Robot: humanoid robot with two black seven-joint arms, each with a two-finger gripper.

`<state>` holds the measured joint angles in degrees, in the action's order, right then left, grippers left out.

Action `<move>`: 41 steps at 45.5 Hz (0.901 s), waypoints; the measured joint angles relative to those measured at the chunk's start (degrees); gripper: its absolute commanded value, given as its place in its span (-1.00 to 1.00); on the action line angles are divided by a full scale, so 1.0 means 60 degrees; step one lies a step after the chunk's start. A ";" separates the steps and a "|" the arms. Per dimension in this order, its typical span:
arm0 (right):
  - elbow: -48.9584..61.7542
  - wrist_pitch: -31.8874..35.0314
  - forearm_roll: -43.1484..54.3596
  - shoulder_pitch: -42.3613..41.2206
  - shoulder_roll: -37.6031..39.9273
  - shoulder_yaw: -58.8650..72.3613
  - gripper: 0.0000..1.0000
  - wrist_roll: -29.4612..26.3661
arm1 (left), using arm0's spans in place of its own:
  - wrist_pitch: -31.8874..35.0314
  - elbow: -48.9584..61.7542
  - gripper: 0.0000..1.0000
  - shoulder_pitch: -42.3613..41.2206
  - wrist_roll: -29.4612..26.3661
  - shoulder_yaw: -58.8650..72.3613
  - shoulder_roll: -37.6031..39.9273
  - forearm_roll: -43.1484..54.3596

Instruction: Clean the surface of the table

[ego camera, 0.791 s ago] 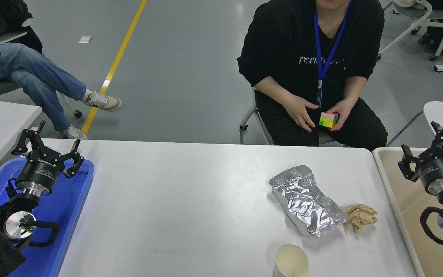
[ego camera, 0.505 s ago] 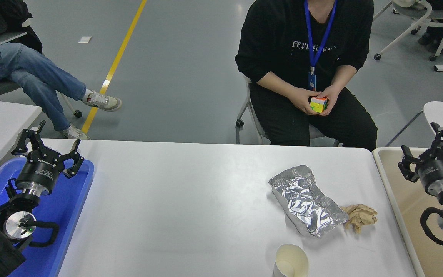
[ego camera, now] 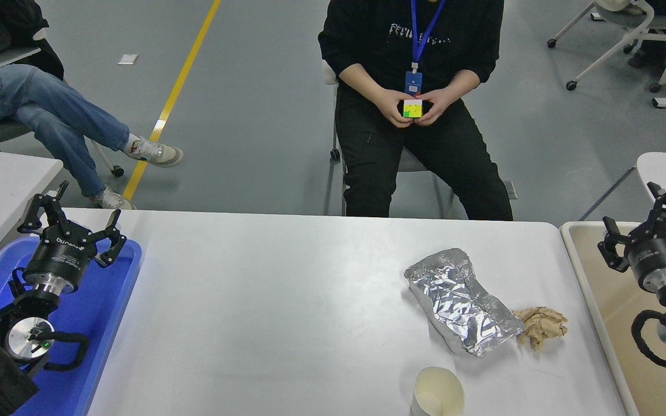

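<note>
While both arms are idling at the edges of the scene, the clearing of the worktop (ego camera: pixel 287 300) has not visibly begun: three items of litter are lying on its right half. A crumpled foil wrapper (ego camera: pixel 461 300) is resting flat, a wad of brown paper (ego camera: pixel 541 326) is touching its near right corner, and a paper cup (ego camera: pixel 437 393) is standing upright at the near edge, mouth up, partly cut off by the frame. The right gripper (ego camera: pixel 648 228) is hanging over the beige bin (ego camera: pixel 616 312) just beside the worktop's right end, fingers spread and holding nothing. The left gripper (ego camera: pixel 73 222) is parked over the blue tray (ego camera: pixel 107 306) at the lower left, fingers likewise released and empty. A seated person (ego camera: pixel 414 86) at the far side is handling a colour cube (ego camera: pixel 412 108), well apart from the worktop. In my judgement the step in hand is the first pickup. The next move is calling for the right arm to swing left and lower onto the brown paper wad, the nearest piece to the bin, closing on its bulk without dragging the foil along.
</note>
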<state>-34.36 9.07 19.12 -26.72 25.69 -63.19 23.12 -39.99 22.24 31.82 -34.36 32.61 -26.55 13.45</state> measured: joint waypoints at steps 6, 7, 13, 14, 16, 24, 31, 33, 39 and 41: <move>0.0027 -0.0017 -0.0004 -0.0144 0.0035 -0.0005 0.97 0.0000 | 0.0000 0.0000 1.00 0.0000 0.0000 0.0000 0.0000 0.0000; 0.0030 -0.0018 -0.0003 -0.0163 0.0044 -0.0005 0.97 0.0000 | 0.0000 0.0000 1.00 0.0000 0.0000 0.0000 0.0000 0.0000; 0.0089 -0.0021 -0.0006 -0.0374 0.0127 0.0029 0.97 0.0000 | 0.0000 0.0000 1.00 0.0000 0.0000 0.0000 0.0000 0.0000; 0.0095 -0.0020 -0.0007 -0.0407 0.0149 0.0046 0.97 0.0000 | 0.0000 0.0000 1.00 0.0000 0.0000 0.0000 0.0000 0.0000; 0.0103 -0.0020 -0.0007 -0.0451 0.0199 0.0084 0.97 0.0000 | 0.0000 0.0000 1.00 0.0000 0.0000 0.0000 0.0000 0.0000; 0.0130 0.0007 -0.0282 -0.0792 0.0478 0.0772 0.97 -0.0012 | 0.0000 0.0000 1.00 0.0000 0.0000 0.0000 0.0000 0.0000; 0.0130 0.0019 -0.0953 -0.1212 0.0951 0.1926 0.97 -0.0015 | 0.0000 0.0001 1.00 0.0000 0.0000 0.0000 0.0000 0.0000; 0.0117 0.0023 -0.1126 -0.1354 0.1107 0.2364 0.97 -0.0015 | 0.0000 0.0000 1.00 0.0000 0.0000 0.0000 0.0000 0.0000; 0.0051 0.0073 -0.1544 -0.2042 0.1631 0.4184 0.97 -0.0014 | 0.0000 0.0001 1.00 0.0000 0.0000 0.0000 0.0000 0.0000; 0.0036 0.0097 -0.1689 -0.2333 0.1799 0.4893 0.97 -0.0008 | 0.0000 0.0001 1.00 0.0000 0.0000 0.0000 0.0000 0.0000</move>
<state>-34.14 9.65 8.99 -40.72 36.48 -33.84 23.07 -39.99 22.24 31.82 -34.36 32.61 -26.55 13.45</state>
